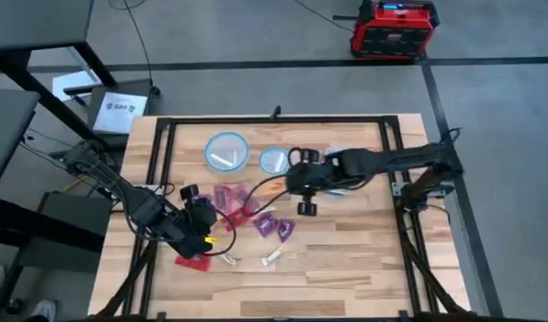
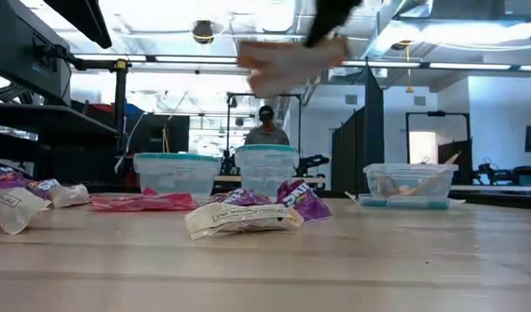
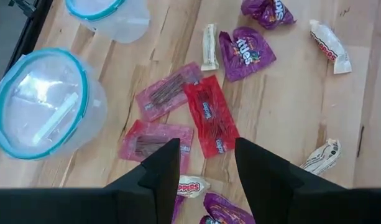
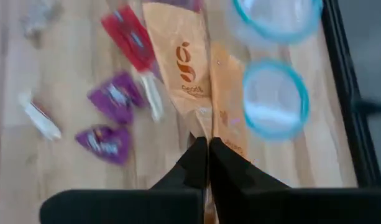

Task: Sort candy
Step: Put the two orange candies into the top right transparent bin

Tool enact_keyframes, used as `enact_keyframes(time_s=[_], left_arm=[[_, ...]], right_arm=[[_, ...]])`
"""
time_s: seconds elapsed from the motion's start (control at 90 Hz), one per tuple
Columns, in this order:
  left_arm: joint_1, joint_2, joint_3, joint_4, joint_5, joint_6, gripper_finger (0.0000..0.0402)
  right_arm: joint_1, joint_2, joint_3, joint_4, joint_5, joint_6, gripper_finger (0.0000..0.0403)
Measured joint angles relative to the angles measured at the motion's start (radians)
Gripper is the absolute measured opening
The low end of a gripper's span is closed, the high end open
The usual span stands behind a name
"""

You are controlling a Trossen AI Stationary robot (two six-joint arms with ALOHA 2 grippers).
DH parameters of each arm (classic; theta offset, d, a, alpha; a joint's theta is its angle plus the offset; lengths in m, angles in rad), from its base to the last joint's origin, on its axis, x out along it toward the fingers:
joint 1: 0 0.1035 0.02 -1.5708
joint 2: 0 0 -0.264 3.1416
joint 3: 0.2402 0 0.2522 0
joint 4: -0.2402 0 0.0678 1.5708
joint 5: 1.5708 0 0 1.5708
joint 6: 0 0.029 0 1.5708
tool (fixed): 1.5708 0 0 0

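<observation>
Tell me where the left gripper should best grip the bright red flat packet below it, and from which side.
Probably from straight above, across the narrow width at mid-length: the red packet lies flat, long and slim, and the left gripper hangs open just over one end.

1. Both arms are dark, jointed links with black cables trailing along them.
2. The left pincer (image 3: 206, 171) has two matte black, wedge-shaped fingers.
3. The right pincer (image 4: 208, 163) has matching black tapered fingers.
</observation>
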Motion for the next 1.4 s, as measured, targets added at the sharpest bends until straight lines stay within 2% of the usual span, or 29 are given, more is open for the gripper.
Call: enact_keyframes(time_s=[0.289, 0.533, 0.644, 0.867, 1.0, 1.189, 1.278, 1.4], left_arm=[[0.000, 0.000, 0.000, 0.001, 0.000, 0.002, 0.0139], [0.000, 0.000, 0.000, 0.003, 0.000, 0.000, 0.0139], [0.000, 0.000, 0.000, 0.006, 0.000, 0.008, 0.0139], [0.000, 0.000, 0.000, 0.006, -0.001, 0.009, 0.0139], [0.000, 0.000, 0.000, 0.006, -0.001, 0.008, 0.0139], [0.000, 0.000, 0.000, 0.006, -0.001, 0.005, 0.0139], [0.000, 0.000, 0.000, 0.006, -0.001, 0.004, 0.0139], [0.000, 0.000, 0.000, 0.006, -0.001, 0.004, 0.0139]], right_arm=[[-0.074, -0.313, -0.403, 0.010, 0.115, 0.211, 0.0000], [-0.143, -0.459, -0.608, -0.012, 0.218, 0.511, 0.0000], [-0.165, -0.440, -0.640, -0.005, 0.219, 0.595, 0.0000], [-0.168, -0.344, -0.655, 0.045, 0.214, 0.659, 0.0000], [-0.173, -0.299, -0.655, 0.077, 0.162, 0.743, 0.0000], [-0.203, -0.259, -0.655, 0.021, 0.158, 0.903, 0.0001], [-0.201, -0.256, -0.655, 0.039, 0.153, 0.924, 0.0014], [-0.187, -0.260, -0.655, 0.112, 0.159, 0.895, 0.0055]])
